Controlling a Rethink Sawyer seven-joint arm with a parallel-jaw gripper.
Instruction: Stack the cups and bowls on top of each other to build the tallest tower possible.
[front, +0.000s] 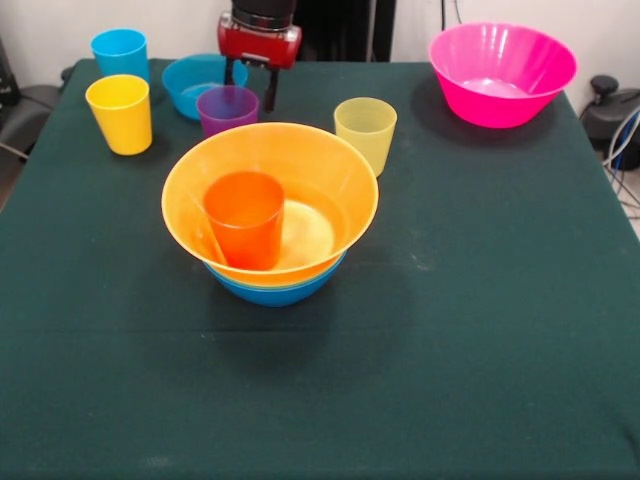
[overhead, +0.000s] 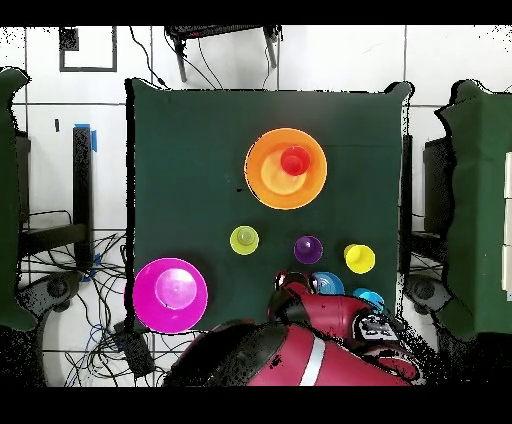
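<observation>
Looks like we're between picks: our gripper (front: 251, 82) hangs open and empty, fingers down low just short of the purple cup (front: 228, 108), with the tower (front: 270, 212) further out front, so next we close on that cup.

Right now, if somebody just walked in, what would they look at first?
Probably the big orange-yellow bowl in the middle of the green table, sitting in a blue bowl with an orange cup standing inside. Next, the bright pink bowl alone at a far corner.
</observation>
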